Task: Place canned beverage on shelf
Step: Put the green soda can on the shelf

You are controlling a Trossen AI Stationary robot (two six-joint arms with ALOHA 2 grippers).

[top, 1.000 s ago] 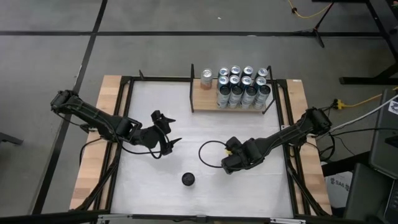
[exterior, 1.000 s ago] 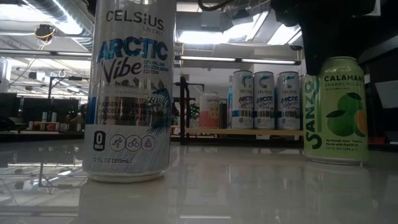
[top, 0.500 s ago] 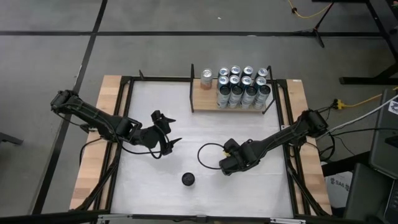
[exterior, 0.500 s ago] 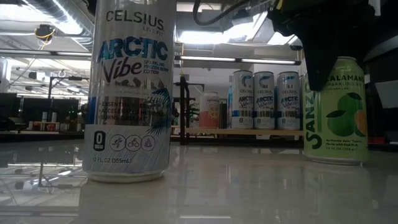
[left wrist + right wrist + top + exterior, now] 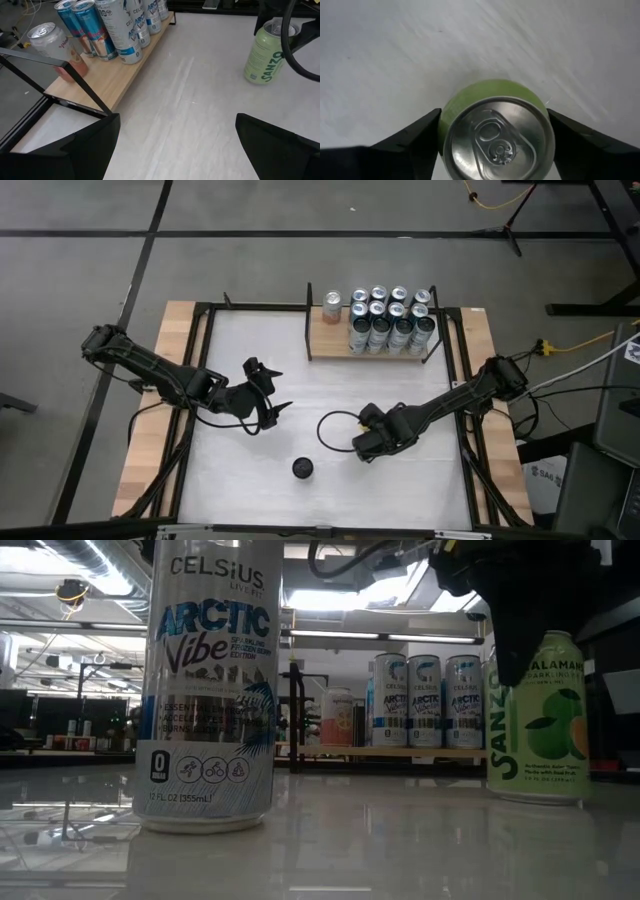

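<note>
The right gripper (image 5: 362,446) is in the lower middle of the high view, just right of centre, lowered over the green can (image 5: 495,131). In the right wrist view its two dark fingers (image 5: 412,137) stand on both sides of this can, very close to its wall or touching it. I cannot tell if they already press it, so the grip is not sure. The can stands upright on the white table (image 5: 260,330). In the low view the same green can (image 5: 538,720) is at the right side of the frame, with the dark gripper body over its upper left part.

The left gripper (image 5: 268,398) is in the middle left of the high view, above the table surface. Its fingers are spread wide and hold nothing. In the left wrist view the two fingers (image 5: 80,150) show at the lower corners, far apart from each other, and the green can (image 5: 265,50) stands at the upper right.

The shelf (image 5: 338,340) is at the upper middle of the high view, at the far edge of the table. On it stand silver and blue cans (image 5: 392,320) in three rows, and one pink can (image 5: 331,305) is at their left, a little apart.

One more can, silver and blue (image 5: 212,690), stands alone very near the low camera, at the left of that frame. In the high view it is the dark round top (image 5: 303,468) at the lower middle, left of the right gripper.
</note>
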